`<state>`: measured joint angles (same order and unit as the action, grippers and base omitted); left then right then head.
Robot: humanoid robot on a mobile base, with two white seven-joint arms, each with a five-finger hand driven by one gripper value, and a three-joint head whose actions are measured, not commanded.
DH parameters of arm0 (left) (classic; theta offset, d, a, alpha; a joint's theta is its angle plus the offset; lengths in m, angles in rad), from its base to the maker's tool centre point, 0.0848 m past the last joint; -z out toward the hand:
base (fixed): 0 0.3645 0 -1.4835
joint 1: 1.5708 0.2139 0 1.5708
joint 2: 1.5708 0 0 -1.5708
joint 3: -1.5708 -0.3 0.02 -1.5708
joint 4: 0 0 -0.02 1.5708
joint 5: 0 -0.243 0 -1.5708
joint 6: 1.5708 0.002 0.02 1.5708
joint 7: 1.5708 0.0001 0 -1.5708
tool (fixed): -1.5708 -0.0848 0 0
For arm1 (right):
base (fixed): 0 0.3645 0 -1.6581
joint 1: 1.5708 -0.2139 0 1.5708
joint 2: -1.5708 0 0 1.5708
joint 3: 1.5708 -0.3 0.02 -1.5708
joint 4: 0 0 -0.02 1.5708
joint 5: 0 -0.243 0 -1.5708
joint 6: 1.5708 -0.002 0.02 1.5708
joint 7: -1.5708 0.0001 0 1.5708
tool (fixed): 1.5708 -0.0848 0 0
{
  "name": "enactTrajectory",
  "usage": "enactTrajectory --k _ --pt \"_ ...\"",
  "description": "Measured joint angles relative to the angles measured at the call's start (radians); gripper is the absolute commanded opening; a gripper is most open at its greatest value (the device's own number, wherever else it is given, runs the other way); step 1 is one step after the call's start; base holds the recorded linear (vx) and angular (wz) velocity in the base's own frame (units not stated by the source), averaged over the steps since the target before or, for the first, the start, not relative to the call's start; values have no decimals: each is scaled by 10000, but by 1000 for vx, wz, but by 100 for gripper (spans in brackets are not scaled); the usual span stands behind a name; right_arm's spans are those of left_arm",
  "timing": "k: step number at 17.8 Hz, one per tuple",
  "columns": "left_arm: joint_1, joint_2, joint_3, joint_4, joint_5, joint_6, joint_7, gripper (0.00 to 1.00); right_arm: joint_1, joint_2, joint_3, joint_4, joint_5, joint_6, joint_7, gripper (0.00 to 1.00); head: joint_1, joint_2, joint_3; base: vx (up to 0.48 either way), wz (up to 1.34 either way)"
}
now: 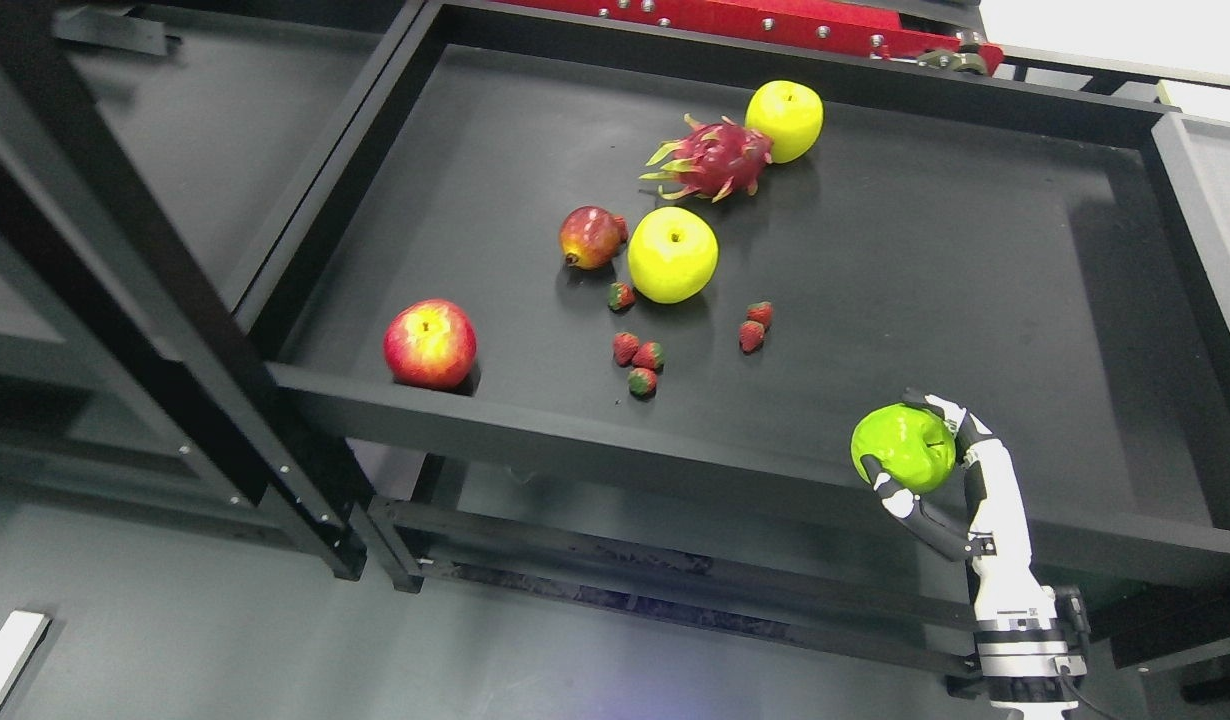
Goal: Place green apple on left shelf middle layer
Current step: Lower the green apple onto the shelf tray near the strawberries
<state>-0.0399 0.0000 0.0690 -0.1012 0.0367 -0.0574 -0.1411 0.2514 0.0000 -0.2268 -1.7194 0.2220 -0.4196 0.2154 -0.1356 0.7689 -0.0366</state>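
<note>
Green apple [905, 447]: bright lime skin, glossy, round, unblemished on the visible face. Held in the right hand [925, 460], fingers [890, 490] curled round its top and right sides, thumb wrapped under the lower left. Positioned above the front right part of the black tray shelf [975, 260], just inside the front rim. Contact with the shelf floor: cannot tell. White forearm rising from the lower right edge of the head view. Left arm nowhere in view.

Shelf contents, nearest first: five strawberries [642, 355] scattered near the middle, three clustered together, two more [755, 327] just beside them to the right, a sixth [621, 295] touching the shadow of the nearer yellow apple [673, 254]. Pomegranate [590, 237] just left of that apple, close but apart. Dragon fruit [710, 160] further back, lying against a second yellow apple [785, 120]. Red apple [430, 343] alone at the front left corner, against the front rim.

Adjoining dark shelf bay [205, 120] to the left, separated by a black frame post [125, 250]. Red bar [775, 20] along the top edge behind the tray.
</note>
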Motion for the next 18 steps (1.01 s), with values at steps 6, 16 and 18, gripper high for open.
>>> enactTrajectory --k 6,16,18 --pt "0 0 0 0 0 2 0 100 -35 0 25 20 2 348 -3 0 0 0 0 200 -42" --pt "0 0 0 0 0 29 0 100 -1007 0 390 545 577 2213 934 22 0 0 0 156 84" --pt "0 0 0 0 0 30 0 100 -1282 0 442 749 986 2353 1078 62 0 0 0 77 2"
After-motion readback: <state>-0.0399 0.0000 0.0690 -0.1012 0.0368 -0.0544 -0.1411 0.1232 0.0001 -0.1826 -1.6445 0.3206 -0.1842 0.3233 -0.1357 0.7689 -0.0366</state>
